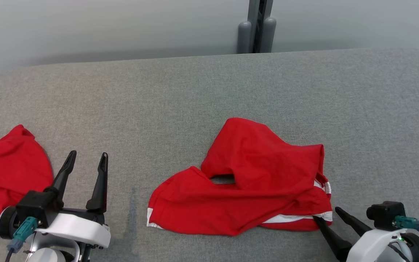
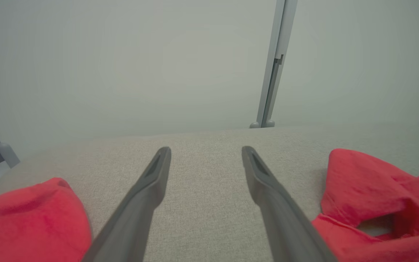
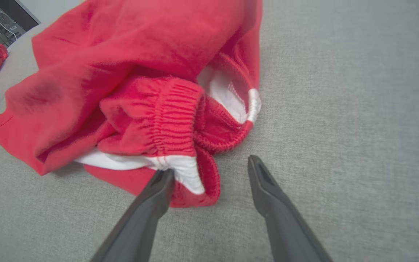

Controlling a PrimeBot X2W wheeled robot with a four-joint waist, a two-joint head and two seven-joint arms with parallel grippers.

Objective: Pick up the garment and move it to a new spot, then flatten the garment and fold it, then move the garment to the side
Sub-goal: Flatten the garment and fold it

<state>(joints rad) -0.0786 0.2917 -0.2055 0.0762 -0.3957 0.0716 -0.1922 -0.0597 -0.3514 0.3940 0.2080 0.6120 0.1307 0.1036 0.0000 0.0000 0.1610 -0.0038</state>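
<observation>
Lying crumpled just toward five o'clock of the grey surface's [image 1: 195, 91] middle, the red garment [image 1: 260, 182] appears set down at its new spot, with flattening and folding yet to come. The right claw [image 1: 326, 213] reaches in low from five o'clock, jaws spread wide and gripping nothing. One finger [image 3: 151, 203] touches the white trim [image 3: 184, 171] by the bunched elastic waistband [image 3: 173, 116], having just let go of that edge. The left claw [image 1: 88, 153], also open and empty, hovers at eight o'clock, pointing to twelve, beside a second red garment [image 1: 9, 174] at nine o'clock.
</observation>
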